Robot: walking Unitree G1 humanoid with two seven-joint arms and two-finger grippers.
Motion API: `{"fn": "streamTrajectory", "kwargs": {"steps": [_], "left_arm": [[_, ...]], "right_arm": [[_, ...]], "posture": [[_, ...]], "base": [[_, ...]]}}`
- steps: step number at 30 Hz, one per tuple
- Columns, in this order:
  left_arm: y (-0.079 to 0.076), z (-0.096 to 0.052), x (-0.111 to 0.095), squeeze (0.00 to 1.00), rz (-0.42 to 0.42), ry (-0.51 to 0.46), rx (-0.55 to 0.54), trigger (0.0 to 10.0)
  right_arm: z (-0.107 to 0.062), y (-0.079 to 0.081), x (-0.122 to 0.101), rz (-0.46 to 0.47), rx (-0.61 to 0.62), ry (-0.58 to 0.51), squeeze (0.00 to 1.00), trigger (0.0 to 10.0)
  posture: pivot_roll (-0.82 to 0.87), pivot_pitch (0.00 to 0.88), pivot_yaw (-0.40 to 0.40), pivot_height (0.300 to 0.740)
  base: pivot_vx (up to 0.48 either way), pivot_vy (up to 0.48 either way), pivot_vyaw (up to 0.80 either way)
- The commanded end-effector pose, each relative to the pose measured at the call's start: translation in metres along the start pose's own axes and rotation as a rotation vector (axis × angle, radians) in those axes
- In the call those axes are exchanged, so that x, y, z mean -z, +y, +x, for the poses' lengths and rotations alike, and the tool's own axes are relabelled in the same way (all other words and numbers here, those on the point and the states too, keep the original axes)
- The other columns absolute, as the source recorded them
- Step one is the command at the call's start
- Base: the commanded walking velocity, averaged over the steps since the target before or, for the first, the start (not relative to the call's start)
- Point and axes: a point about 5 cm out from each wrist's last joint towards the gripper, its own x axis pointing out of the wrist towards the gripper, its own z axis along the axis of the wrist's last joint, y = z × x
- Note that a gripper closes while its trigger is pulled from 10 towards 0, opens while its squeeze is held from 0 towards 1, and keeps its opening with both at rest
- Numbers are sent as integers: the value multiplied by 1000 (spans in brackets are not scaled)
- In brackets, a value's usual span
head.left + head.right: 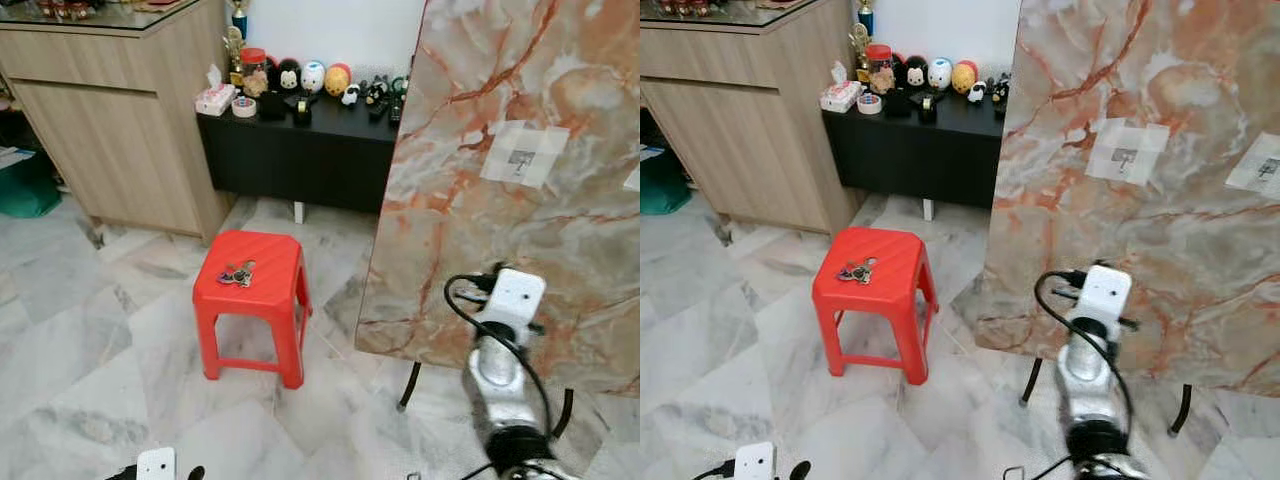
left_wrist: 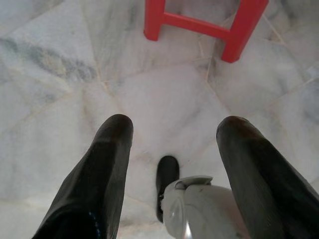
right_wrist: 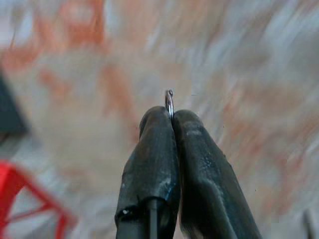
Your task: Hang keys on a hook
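Our right gripper (image 3: 172, 117) pinches a small metal hook (image 3: 169, 102) at its fingertips, just short of the marble board (image 1: 520, 200). Our left gripper (image 2: 172, 137) hangs spread. So little of the hook protrudes that it could slip out before reaching the board.

Head stereo pair looking forward and down from standing height, both sharing the red plastic stool (image 1: 250, 285) and orange-veined marble panel (image 1: 1140, 180), left wrist camera low over floor, right wrist camera close to that panel.
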Motion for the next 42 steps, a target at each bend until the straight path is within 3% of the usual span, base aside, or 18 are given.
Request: {"fn": "streamTrajectory", "kwargs": {"steps": [1, 8, 23, 42], "left_arm": [[2, -2, 7, 0, 1, 36, -3, 10000], [4, -4, 10, 0, 4, 47, -7, 10000], [4, -4, 11, 0, 3, 56, -6, 10000], [7, -4, 11, 0, -1, 62, -2, 10000]], "right_arm": [[1, -12, 4, 6, 53, 29, 0, 10000], [1, -14, 5, 3, 50, 32, 0, 10000], [2, -9, 4, 33, 1, 22, 0, 10000], [3, -8, 2, 45, 0, 16, 0, 10000]], "posture": [[70, 18, -59, 740], [66, 8, -58, 740], [70, 0, -56, 740], [74, 0, -59, 740]], "base": [[0, 0, 0], [0, 0, -445], [0, 0, 0], [271, 0, 0]]}}
